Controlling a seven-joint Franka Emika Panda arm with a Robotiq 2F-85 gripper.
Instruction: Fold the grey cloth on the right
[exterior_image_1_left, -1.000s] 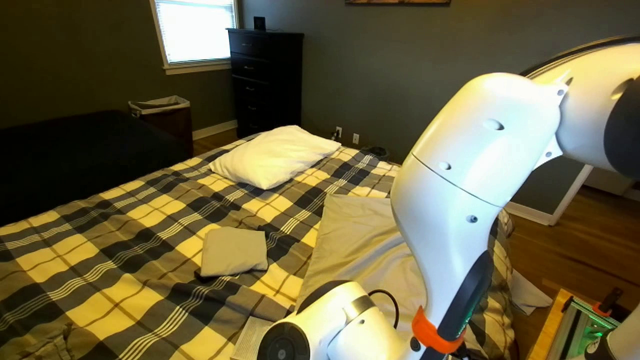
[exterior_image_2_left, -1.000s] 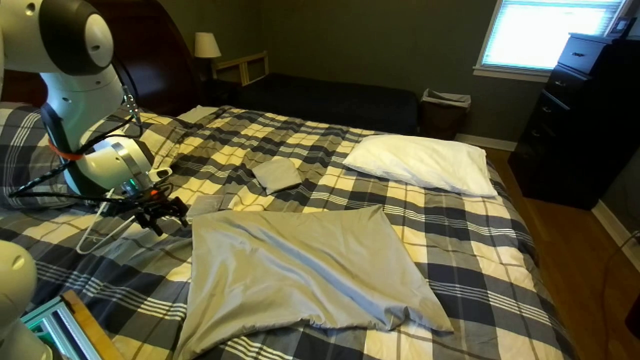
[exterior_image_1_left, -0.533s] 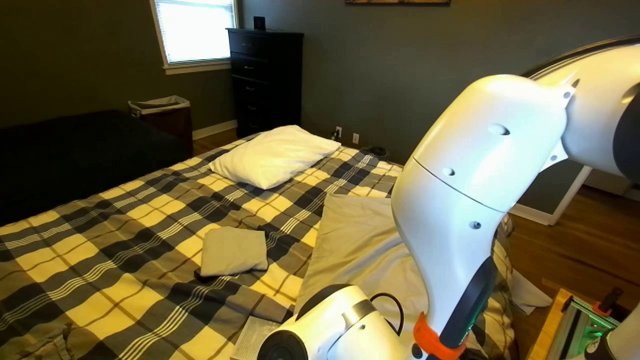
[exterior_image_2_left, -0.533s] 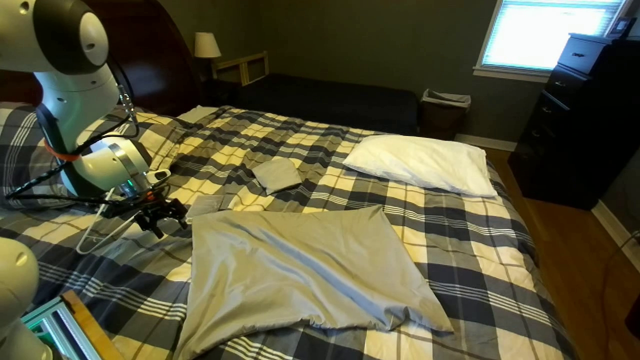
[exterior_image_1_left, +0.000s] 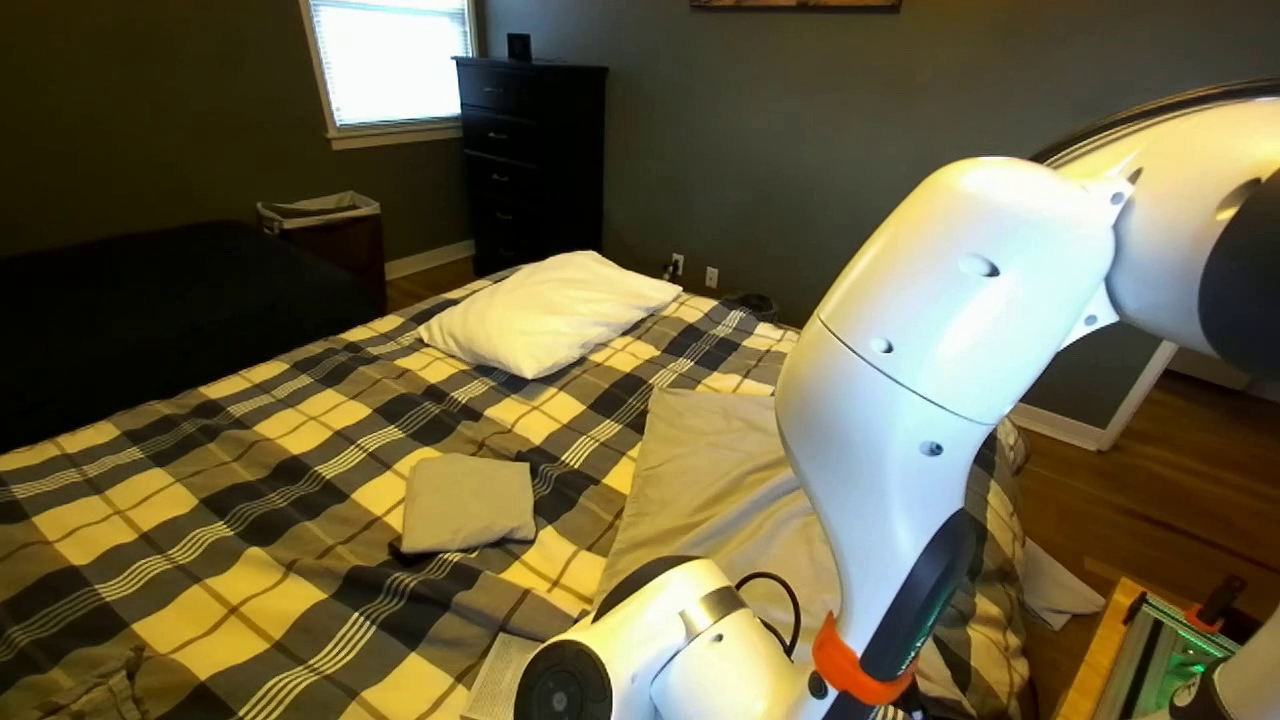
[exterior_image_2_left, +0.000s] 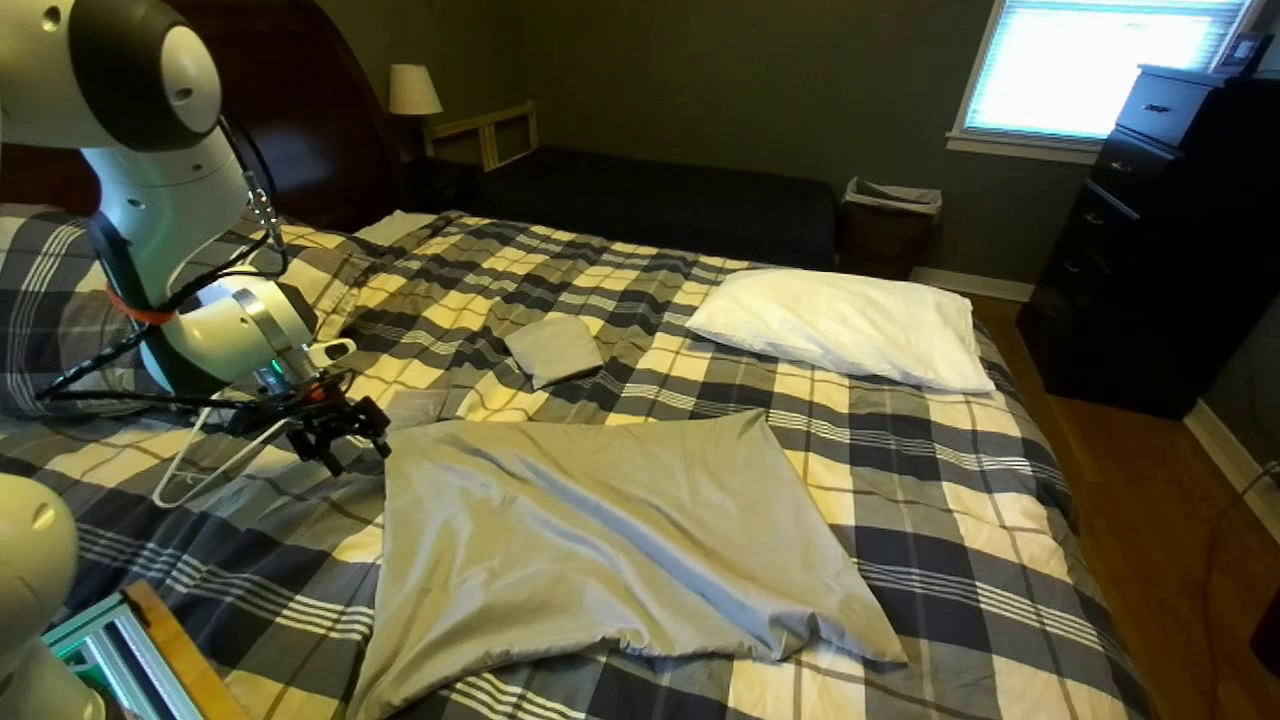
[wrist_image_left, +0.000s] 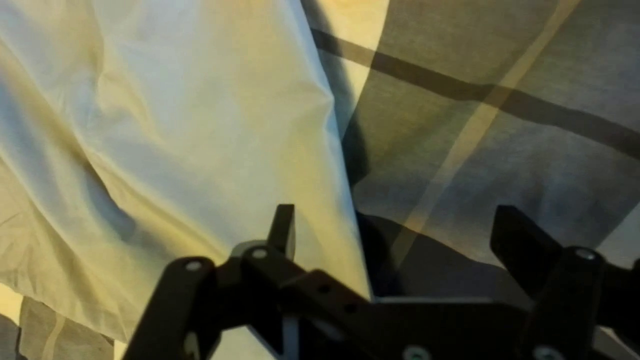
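Wrist view: the tool (wrist_image_left: 395, 215) is hanging at one edge of the grey cloth (wrist_image_left: 200, 150), with one of its fingers (wrist_image_left: 284, 225) showing against the fabric and its partner against the plaid-covered bed (wrist_image_left: 450, 125).
Tool jaws: they are standing wide apart and pinching nothing; whether a fingertip is brushing the fabric, the pictures are not showing.
Cloth's place: in an exterior view the grey cloth (exterior_image_2_left: 600, 540) is lying spread across the bed, one corner sitting just beside the tool; in an exterior view the arm (exterior_image_1_left: 900, 400) is hiding much of it.
Which cloth: the small grey square (exterior_image_1_left: 468, 503) is lying to the left of it there, so I am taking the large piece as the one meant.
Folds done: none is showing; the cloth is spreading wide, with slanting creases and a rumpled hem, and no flap is visibly lying turned over. How many layers it is holding, I am not able to tell.
Folds left: by my judgement the whole job is waiting: pinching an edge, lifting it, carrying it across, laying it down, and probably repeating that for a compact shape.
Step in hand: I am reading this as the approach to a first pinch.
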